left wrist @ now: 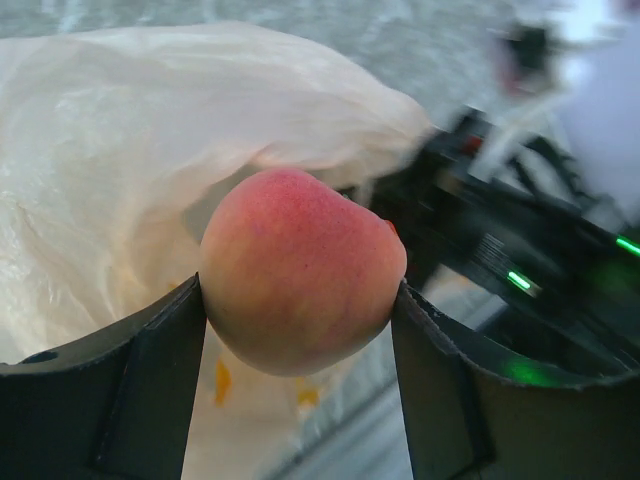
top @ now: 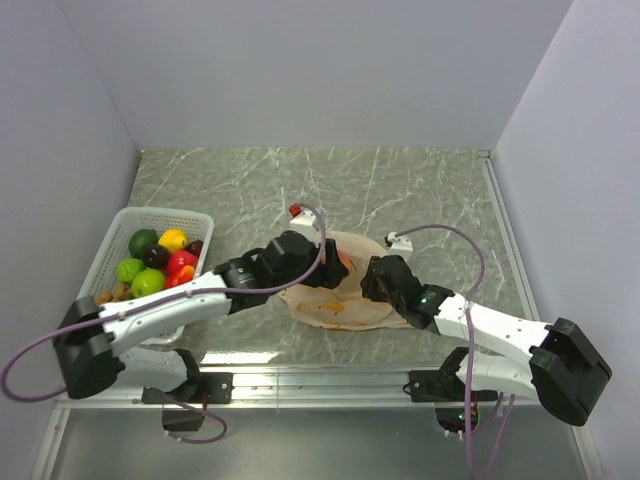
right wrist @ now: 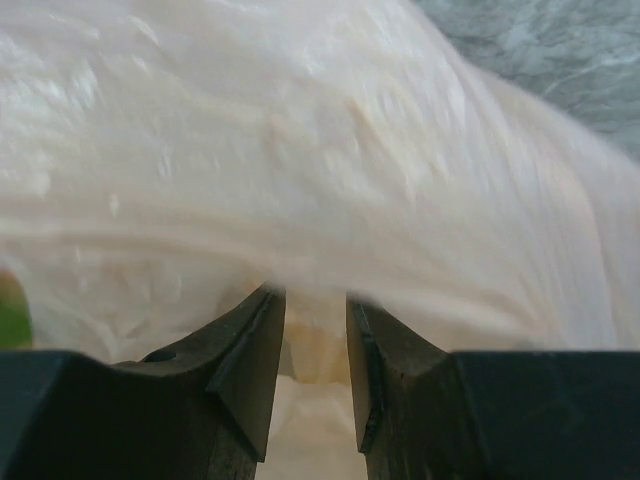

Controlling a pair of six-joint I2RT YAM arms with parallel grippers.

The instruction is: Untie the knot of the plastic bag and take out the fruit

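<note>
I've got the left hand [left wrist: 298, 300] pinching a peach [left wrist: 300, 270] dead centre of its wrist view, just at the bag [top: 335, 300] mouth mid-tabletop, while the right hand [right wrist: 315, 340] nips a fold of bag film. Risk as I see it: round fruit, grip only at its sides. A snag on the film could roll it out, or the thin plastic slips from the right.

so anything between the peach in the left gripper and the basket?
Nothing visible. The left gripper holds the peach just outside the bag. The marble between it and the basket looks bare; only the left arm's own link spans that stretch.
</note>
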